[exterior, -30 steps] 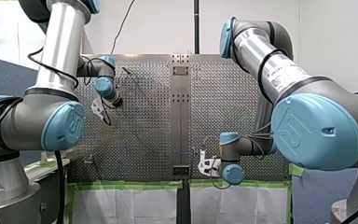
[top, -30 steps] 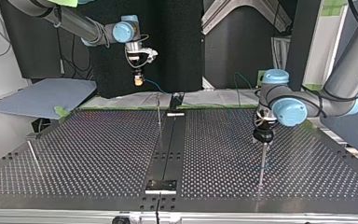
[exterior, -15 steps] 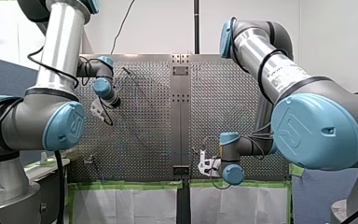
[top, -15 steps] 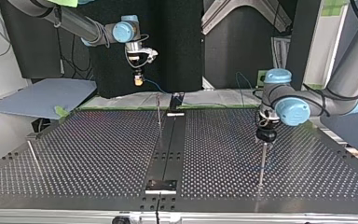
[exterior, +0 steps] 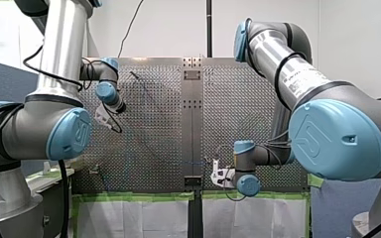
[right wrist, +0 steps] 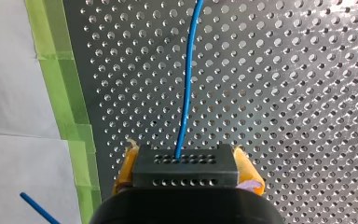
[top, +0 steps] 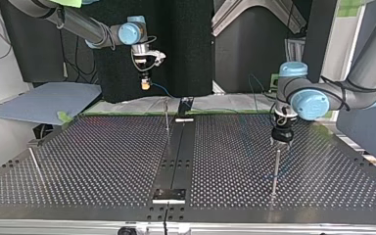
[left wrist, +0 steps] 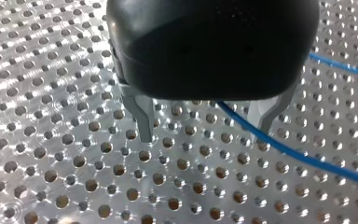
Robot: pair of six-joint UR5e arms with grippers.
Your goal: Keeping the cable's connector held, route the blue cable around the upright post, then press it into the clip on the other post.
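Observation:
My right gripper (right wrist: 184, 179) is shut on the black connector block (right wrist: 184, 164), its yellow pads on both sides. The blue cable (right wrist: 186, 84) leaves the block and runs ahead over the perforated table. In the top view, my right gripper (top: 146, 84) hangs above the table's far edge with the cable (top: 159, 89) trailing from it. My left gripper (left wrist: 205, 128) is open, its metal fingers (left wrist: 144, 123) apart, and the blue cable (left wrist: 279, 147) crosses the plate under them, untouched. In the top view, my left gripper (top: 280, 139) hovers just above a thin upright post (top: 275, 171).
A second thin post (top: 166, 117) stands near the table's dark centre strip (top: 175, 161), and a third post (top: 35, 164) leans at the top view's left. Green tape (right wrist: 65, 93) lines the plate's edge beside my right gripper.
My left gripper has drifted toward the top view's right and slightly away from the post's tip. My right gripper has held still with the connector.

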